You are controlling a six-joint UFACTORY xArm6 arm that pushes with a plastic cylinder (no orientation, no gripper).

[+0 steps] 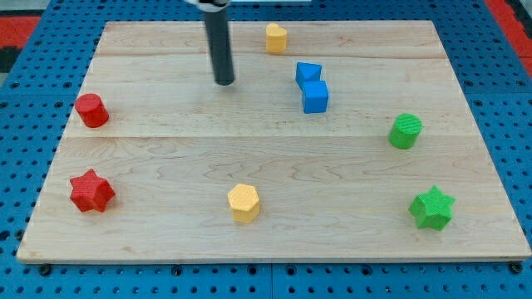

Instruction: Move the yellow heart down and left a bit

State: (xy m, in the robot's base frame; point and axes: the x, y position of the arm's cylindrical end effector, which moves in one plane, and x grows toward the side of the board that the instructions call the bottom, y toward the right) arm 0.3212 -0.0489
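Observation:
The yellow heart [276, 37] sits near the view's top edge of the wooden board [166, 158], a little right of centre. My tip [224, 82] rests on the board to the left of and below the heart, clearly apart from it. The rod rises straight up out of the view's top.
Two blue blocks [312, 87] touch each other right of my tip. A yellow hexagon [244, 203] lies at bottom centre. A red cylinder [91, 110] and red star [91, 191] are at the left. A green cylinder [406, 131] and green star [432, 208] are at the right.

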